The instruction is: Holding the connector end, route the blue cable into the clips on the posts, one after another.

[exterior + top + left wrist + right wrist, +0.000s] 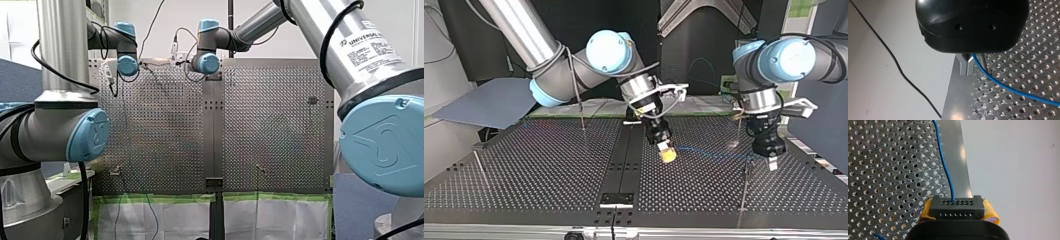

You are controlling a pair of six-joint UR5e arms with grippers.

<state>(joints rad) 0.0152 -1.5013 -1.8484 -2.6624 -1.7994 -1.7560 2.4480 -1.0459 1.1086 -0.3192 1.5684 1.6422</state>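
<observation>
**Item: blue cable (944, 162) with connector (957, 206).**

**Location.** It hangs over the perforated table (549, 165). In the top view it spans from my right gripper (667, 154) toward 3 o'clock, ending at my left gripper (772, 161).

**Holders.**
- My right gripper's jaws are closed on the connector, with a yellow pad (991, 213) against each short end.
- My left gripper's jaw state cannot be told, because the black body hides it. The cable comes out from under that body.

**Orientation.**
- The connector's long axis runs from pad to pad, across the jaws.
- Its holed face points straight ahead of the gripper, and the cable leaves from that face.
- In the top view the cable's long axis lies roughly 9 to 3 o'clock, sagging slightly toward 4.

**Fixtures.**
- One thin post (744, 192) stands at 7 o'clock of my left gripper.
- A far post (582, 114) stands at 10 o'clock of my right gripper.
- The clips are too small to make out, so I cannot tell whether the cable is seated in any of them.

**Hazards (judged).**
- Pulling the span taut may twist or drag the connector out of the pads, since the grip is only on its ends.
- The cable is thin and may ride past a clip mouth instead of entering it.
- Slack may snag on the near post.
- The posts look slender, so side load may bend them.
</observation>
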